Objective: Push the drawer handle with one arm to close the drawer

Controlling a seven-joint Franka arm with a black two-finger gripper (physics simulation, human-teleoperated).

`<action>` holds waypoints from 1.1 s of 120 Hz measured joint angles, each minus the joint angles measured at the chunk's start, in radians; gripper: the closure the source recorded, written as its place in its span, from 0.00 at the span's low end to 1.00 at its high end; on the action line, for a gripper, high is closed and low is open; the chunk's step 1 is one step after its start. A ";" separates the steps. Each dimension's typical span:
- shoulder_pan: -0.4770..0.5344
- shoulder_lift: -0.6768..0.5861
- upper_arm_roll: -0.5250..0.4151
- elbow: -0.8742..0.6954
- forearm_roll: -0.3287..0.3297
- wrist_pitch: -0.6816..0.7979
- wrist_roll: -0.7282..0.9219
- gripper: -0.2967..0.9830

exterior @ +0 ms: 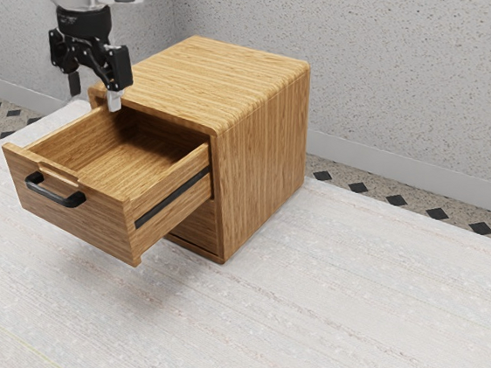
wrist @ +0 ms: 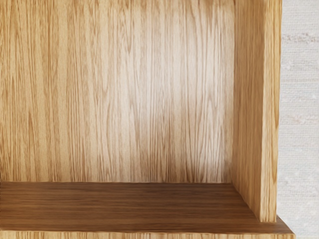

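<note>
My gripper (exterior: 94,92) hangs fingers-down in the exterior view, above the pulled-out drawer near the cabinet's front edge. Its two fingers stand wide apart with nothing between them. The wooden drawer (exterior: 84,217) juts well out of the cabinet, and its inside is bare. On its front panel sits the black bar handle (exterior: 54,190), lower than the gripper and apart from it. Beneath the hand, the wrist view has the drawer's floor (wrist: 119,99) and a side wall (wrist: 247,109), with grain running along them.
The box-shaped wooden cabinet (exterior: 263,142) stands behind the drawer on a pale, streaked table (exterior: 329,307). A lower front panel (exterior: 195,224) is flush under the drawer. Speckled walls (exterior: 415,79) rise beyond a floor with dark diamonds.
</note>
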 joint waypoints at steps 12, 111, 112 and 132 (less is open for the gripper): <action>0.001 0.001 -0.001 0.001 0.003 0.037 0.002 0.23; 0.046 -0.539 0.031 -0.798 0.073 0.355 -0.058 0.82; 0.046 -0.535 0.034 -0.801 0.074 0.360 -0.058 0.83; 0.046 -0.463 0.067 -0.821 0.083 0.448 -0.072 0.84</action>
